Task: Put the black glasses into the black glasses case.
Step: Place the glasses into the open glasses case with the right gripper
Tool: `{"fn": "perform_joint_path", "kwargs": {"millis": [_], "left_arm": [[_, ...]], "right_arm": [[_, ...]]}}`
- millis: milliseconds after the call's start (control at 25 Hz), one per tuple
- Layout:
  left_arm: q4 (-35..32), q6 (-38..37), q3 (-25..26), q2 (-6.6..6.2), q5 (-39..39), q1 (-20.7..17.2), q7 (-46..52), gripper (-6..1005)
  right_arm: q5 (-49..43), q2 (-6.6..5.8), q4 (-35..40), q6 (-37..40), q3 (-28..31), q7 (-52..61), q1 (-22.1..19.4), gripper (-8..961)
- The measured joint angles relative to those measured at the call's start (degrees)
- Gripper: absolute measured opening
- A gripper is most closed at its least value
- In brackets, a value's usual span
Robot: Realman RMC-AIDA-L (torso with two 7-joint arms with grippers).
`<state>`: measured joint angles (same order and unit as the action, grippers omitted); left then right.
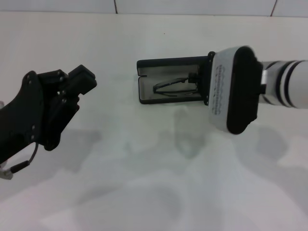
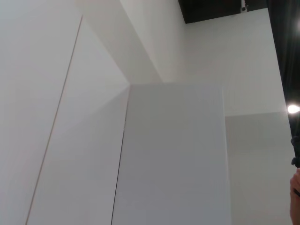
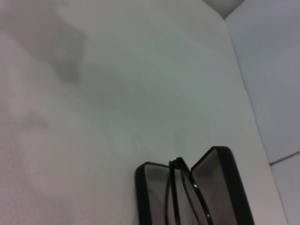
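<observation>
The black glasses case (image 1: 144,91) lies open on the white table (image 1: 144,159), its lid on the far side and its light lining showing. My right gripper holds the black glasses (image 1: 171,86) above it, folded, along its length. My right gripper (image 1: 195,79) is at the case's right end, right at the glasses, mostly hidden behind its white and black wrist. The right wrist view shows the open case (image 3: 234,183) with the glasses (image 3: 185,187) over its middle. My left gripper (image 1: 83,81) hangs shut and empty at the far left, well away from the case.
The table's far edge meets a white tiled wall (image 1: 192,6). The left wrist view shows mostly white walls (image 2: 168,154). Nothing else stands on the table.
</observation>
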<state>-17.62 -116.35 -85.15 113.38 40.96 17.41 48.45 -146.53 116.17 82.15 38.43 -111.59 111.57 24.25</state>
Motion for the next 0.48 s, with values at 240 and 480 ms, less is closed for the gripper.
{"fn": "perform_joint_path", "kwargs": {"millis": [240, 480], "left_arm": [[0.06, 0.0, 0.59, 0.23, 0.12, 0.14, -0.02, 62], [0.14, 0.0, 1.31, 0.43, 0.19, -0.23, -0.02, 62]], "right_arm": [[-2.17, 0.02, -3.67, -4.91, -3.55, 0.0, 1.27, 37], [-2.4, 0.02, -6.97, -10.23, -5.58, 0.08, 2.04, 37]]}}
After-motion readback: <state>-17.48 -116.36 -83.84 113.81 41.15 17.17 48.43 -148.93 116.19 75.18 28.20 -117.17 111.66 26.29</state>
